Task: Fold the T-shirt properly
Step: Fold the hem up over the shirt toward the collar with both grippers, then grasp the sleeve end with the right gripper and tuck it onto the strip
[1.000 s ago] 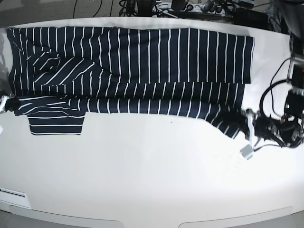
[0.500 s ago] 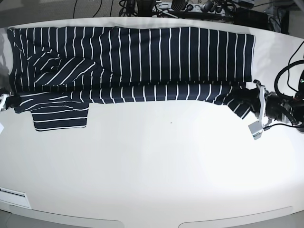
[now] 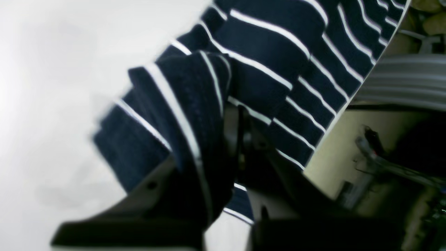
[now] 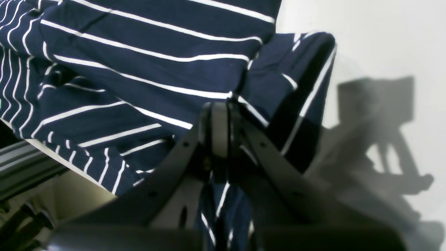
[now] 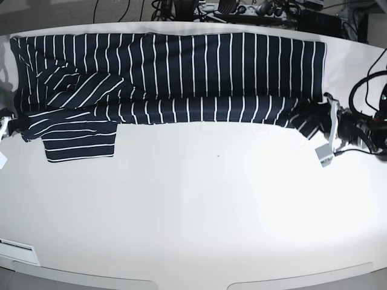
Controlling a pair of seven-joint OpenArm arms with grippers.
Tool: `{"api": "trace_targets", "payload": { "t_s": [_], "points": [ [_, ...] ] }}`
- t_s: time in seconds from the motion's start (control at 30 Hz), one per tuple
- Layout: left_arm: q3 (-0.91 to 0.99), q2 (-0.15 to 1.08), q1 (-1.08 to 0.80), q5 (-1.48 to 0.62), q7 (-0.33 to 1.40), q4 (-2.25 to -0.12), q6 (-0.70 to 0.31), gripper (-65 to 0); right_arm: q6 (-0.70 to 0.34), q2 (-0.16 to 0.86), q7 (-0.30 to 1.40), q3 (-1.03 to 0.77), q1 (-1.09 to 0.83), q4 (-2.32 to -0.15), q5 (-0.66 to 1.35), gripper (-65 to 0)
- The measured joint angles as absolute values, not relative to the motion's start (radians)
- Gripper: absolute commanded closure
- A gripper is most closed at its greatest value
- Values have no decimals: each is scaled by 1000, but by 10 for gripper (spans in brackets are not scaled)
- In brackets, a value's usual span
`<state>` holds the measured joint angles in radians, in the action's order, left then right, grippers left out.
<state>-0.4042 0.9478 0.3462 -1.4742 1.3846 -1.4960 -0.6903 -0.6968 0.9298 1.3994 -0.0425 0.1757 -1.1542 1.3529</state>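
The dark navy, white-striped T-shirt (image 5: 181, 66) lies stretched along the back of the white table, its front edge folded up over the body. One sleeve (image 5: 81, 145) sticks out toward the front at the left. At the shirt's right end, my left gripper (image 5: 329, 128) is shut on the bunched hem corner. The left wrist view shows that cloth (image 3: 195, 115) pinched in the left gripper (image 3: 238, 120). My right gripper (image 5: 5, 125) barely shows at the left edge. In the right wrist view the right gripper (image 4: 219, 111) is shut on a fold of the shirt (image 4: 139, 69).
The bare white table (image 5: 199, 211) spreads toward the front of the shirt. Cables and equipment (image 5: 242, 9) crowd the back edge. A white label (image 5: 15, 246) lies at the front left. Beyond the table edge a metal frame (image 3: 400, 80) shows in the left wrist view.
Both grippers have carried the shirt's front edge toward the back of the table. The folded strip now lies higher over the body and the shirt's right corner has drawn in.
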Motion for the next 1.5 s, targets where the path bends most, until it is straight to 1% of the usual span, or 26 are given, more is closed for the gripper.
{"api": "trace_targets", "payload": {
  "t_s": [0.03,0.07,0.13,0.17,0.2,0.23,0.27,0.3,0.4,0.47,0.5,0.57,0.6,0.67,0.8,0.93,1.13,1.3,1.4,1.5],
  "points": [
    [-405,947,322,-1474,1386,-1496,-691,0,-697,928,1396,-43,162,-1155,1353,0],
    [-405,945,295,-1470,1385,-1496,-690,-23,-697,928,1383,-43,144,-1156,1348,-34],
    [-406,945,253,-1468,1388,-1496,-691,-214,-698,925,1380,-43,121,-1153,1343,-201],
    [-406,945,237,-1467,1390,-1496,-691,-301,-696,925,1389,-43,122,-1151,1344,-258],
    [-406,946,226,-1466,1394,-1495,-691,-358,-697,929,1388,-43,123,-1152,1369,-277],
    [-405,947,218,-1467,1391,-1495,-691,-371,-698,934,1387,-43,131,-1152,1423,-277],
    [-405,945,213,-1467,1388,-1496,-690,-371,-697,942,1380,-43,138,-1158,1472,-277],
    [-405,945,213,-1467,1388,-1495,-690,-371,-697,953,1376,-43,144,-1173,1479,-277],
    [-405,948,211,-1467,1388,-1495,-690,-370,-697,1006,1370,-43,146,-1233,1459,-279],
    [-405,947,211,-1468,1388,-1496,-690,-370,-697,1013,1368,-45,147,-1269,1459,-279],
    [-405,947,211,-1467,1389,-1496,-690,-370,-697,1001,1361,-45,148,-1279,1463,-279],
    [-405,948,211,-1467,1378,-1496,-690,-370,-697,956,1286,-45,146,-1282,1467,-290],
    [-405,948,211,-1467,1364,-1496,-690,-370,-697,928,1231,-44,144,-1282,1424,-295],
    [-405,947,211,-1467,1362,-1496,-690,-370,-693,878,1134,-44,145,-1280,1251,-319],
    [-405,947,211,-1467,1362,-1496,-690,-370,-692,796,989,-44,142,-1276,1053,-346],
    [-405,947,210,-1467,1367,-1496,-690,-370,-620,715,906,-44,142,-1276,860,-346],
    [-405,947,211,-1467,1366,-1496,-690,-370,-477,653,819,-44,141,-1275,627,-346],
    [-405,947,211,-1467,1366,-1496,-690,-370,-435,653,799,-44,142,-1274,599,-346],
    [-405,947,211,-1467,1366,-1496,-690,-370,-379,653,803,-44,142,-1274,572,-346],
    [-405,947,211,-1467,1361,-1496,-690,-370,-378,652,815,-45,145,-1253,632,-346]
  ]
}}
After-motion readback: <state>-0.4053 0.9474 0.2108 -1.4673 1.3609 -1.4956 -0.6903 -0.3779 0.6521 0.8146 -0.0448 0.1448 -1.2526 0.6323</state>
